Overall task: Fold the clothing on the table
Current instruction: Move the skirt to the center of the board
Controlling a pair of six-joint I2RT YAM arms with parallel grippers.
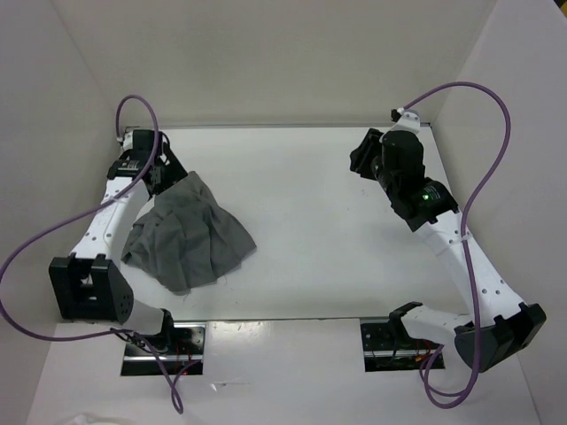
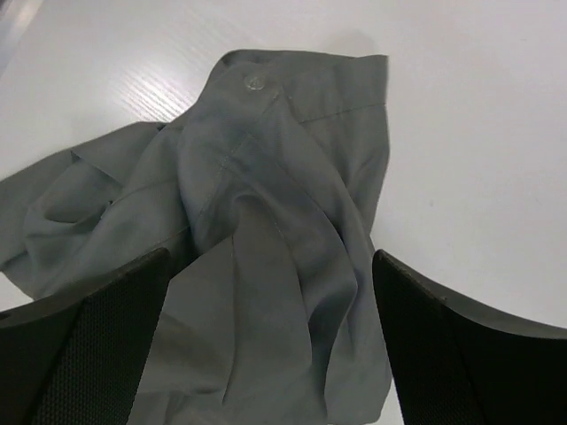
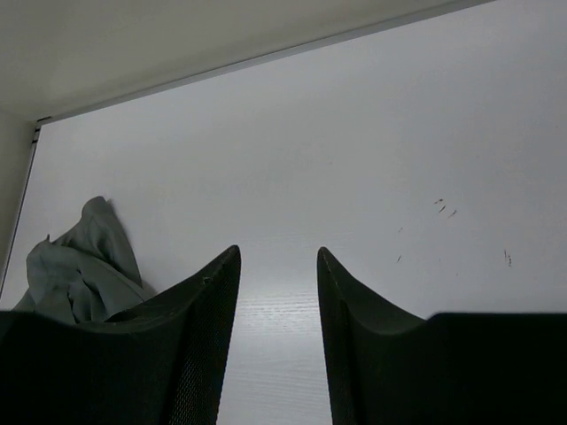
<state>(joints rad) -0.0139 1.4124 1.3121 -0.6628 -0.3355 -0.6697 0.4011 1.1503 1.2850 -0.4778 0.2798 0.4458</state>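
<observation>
The clothing (image 1: 190,235), a mid-grey skirt, lies crumpled in a heap on the left half of the white table (image 1: 337,239). My left gripper (image 1: 164,177) hovers at the heap's far left corner. In the left wrist view the left gripper (image 2: 270,255) is open wide, with the clothing (image 2: 266,204) spread below and between its fingers, ungripped; a waistband button (image 2: 254,81) shows at the top. My right gripper (image 1: 363,159) is over bare table at the far right. It is open (image 3: 279,251) and empty, with the clothing (image 3: 80,266) far off to its left.
White walls (image 1: 266,62) enclose the table on three sides. Purple cables (image 1: 492,168) loop beside both arms. Two dark mounting plates (image 1: 164,350) sit at the near edge. A few small dark specks (image 3: 443,208) mark the tabletop near the right gripper.
</observation>
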